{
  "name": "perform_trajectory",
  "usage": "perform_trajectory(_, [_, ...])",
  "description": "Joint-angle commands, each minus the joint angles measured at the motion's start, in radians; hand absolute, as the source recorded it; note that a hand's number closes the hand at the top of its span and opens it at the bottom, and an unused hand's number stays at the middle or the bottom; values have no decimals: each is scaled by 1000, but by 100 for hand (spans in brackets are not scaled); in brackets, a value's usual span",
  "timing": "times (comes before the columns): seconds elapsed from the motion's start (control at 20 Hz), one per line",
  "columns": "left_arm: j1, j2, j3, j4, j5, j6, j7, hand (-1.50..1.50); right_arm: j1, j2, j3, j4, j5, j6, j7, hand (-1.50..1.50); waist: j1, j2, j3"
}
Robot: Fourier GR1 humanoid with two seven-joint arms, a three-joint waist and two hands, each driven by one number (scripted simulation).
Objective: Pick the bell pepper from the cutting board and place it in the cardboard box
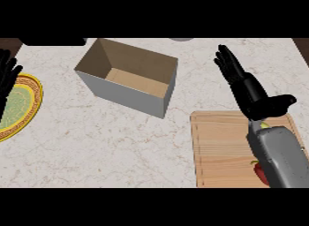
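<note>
A wooden cutting board (219,150) lies at the lower right of the counter. Only a red sliver of the bell pepper (258,171) shows on it, the rest hidden under my right forearm. My right hand (251,95) hovers above the board's far edge, fingers straight and pointing away, thumb out to the right, holding nothing. The open cardboard box (128,77) stands upper centre, to the left of that hand, its inside empty. My left hand (1,84) rests open at the left edge, fingers up.
A yellow and green patterned plate (20,110) lies at the left edge, partly under my left hand. A dark object (53,42) and a small grey one (181,39) sit at the counter's far edge. Marble counter (118,145) stretches between plate and board.
</note>
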Motion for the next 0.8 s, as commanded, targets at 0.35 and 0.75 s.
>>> perform_trajectory(0.35, [175, -69, -125, 82, -184, 113, 32, 0, 125, -300, -30, -242, 342, -20, -164, 150, -82, -14, -10])
perform_trajectory(0.75, [223, -148, -198, 34, -278, 148, 17, 0, 516, -237, -177, -222, 164, 62, -596, -150, -15, -2, -4])
